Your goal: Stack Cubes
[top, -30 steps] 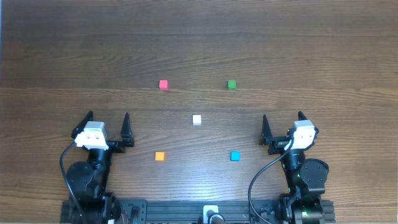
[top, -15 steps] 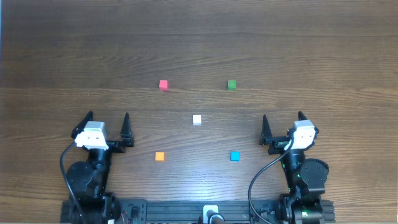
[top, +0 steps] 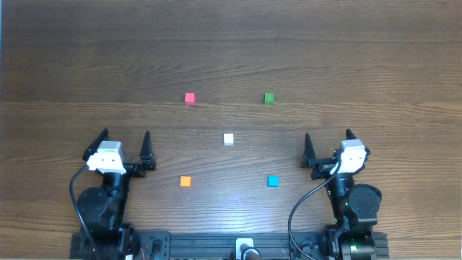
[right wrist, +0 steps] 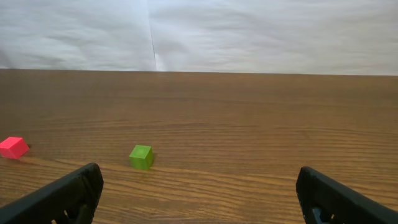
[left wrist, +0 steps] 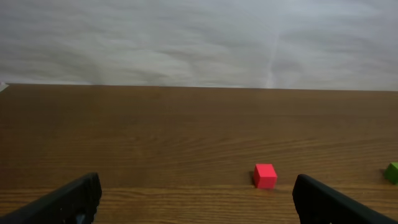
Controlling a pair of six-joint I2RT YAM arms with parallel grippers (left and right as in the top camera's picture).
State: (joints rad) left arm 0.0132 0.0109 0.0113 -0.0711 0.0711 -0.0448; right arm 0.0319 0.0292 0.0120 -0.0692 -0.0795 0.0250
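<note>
Five small cubes lie apart on the wooden table: a red cube [top: 190, 98] [left wrist: 265, 175] [right wrist: 13, 147] and a green cube [top: 268, 98] [right wrist: 141, 156] [left wrist: 392, 172] toward the far side, a white cube [top: 229, 139] in the middle, an orange cube [top: 185, 181] and a blue cube [top: 273, 181] nearer the arm bases. My left gripper [top: 124, 139] stands open at the near left, holding nothing. At the near right my right gripper [top: 327, 139] is open too, with nothing between its fingers. Both are well short of every cube.
The wooden table [top: 231, 50] stretches wide beyond the cubes. A pale wall [left wrist: 199, 37] rises behind its far edge. Black cables [top: 76, 188] loop beside each arm base.
</note>
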